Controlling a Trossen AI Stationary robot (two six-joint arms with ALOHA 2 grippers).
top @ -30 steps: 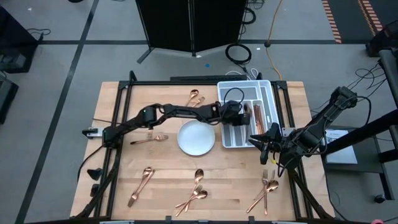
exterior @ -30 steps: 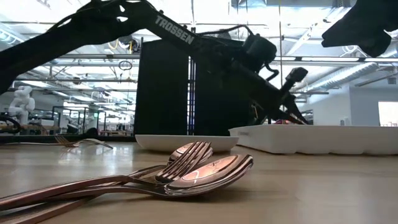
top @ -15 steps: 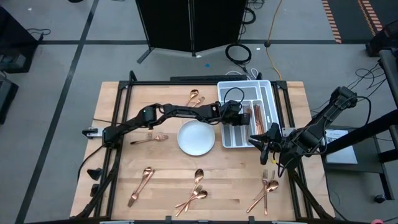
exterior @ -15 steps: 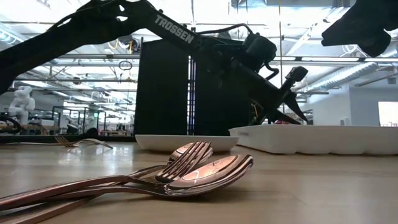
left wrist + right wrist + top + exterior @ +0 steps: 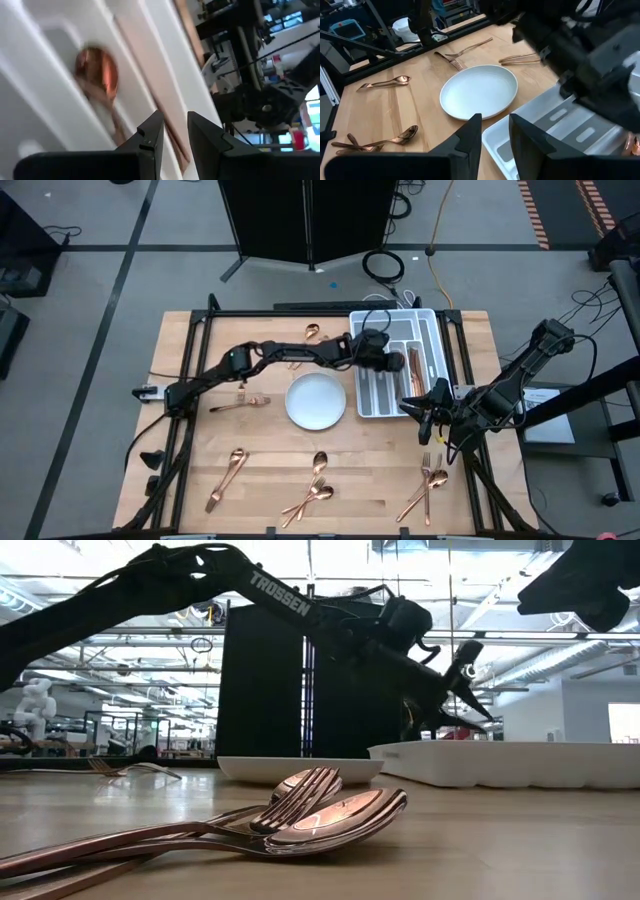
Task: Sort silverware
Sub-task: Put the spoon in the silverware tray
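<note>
The white divided tray (image 5: pixel 356 316) stands at the table's far right, with copper silverware in its compartments (image 5: pixel 412 364). My left gripper (image 5: pixel 392 362) hovers over the tray, open, with nothing between its fingers. Its wrist view shows a copper spoon (image 5: pixel 97 71) lying in a compartment ahead of the fingers (image 5: pixel 175 135). More silverware lies loose on the table: a fork (image 5: pixel 252 401), spoons (image 5: pixel 228 476) (image 5: pixel 314 490), a near-right cluster (image 5: pixel 428 486) and a far pair (image 5: pixel 312 333). My right gripper (image 5: pixel 416 410) waits open off the tray's near right corner.
A round white plate (image 5: pixel 316 401) sits just left of the tray, under my left arm's reach. In the low view a fork and spoons (image 5: pixel 300 810) lie close to the near edge. Bare wood lies between the plate and the near-edge silverware.
My left gripper has opened and drawn back over the tray toward the table's far edge, rising slightly and rolling a little. My right arm has kept still.
</note>
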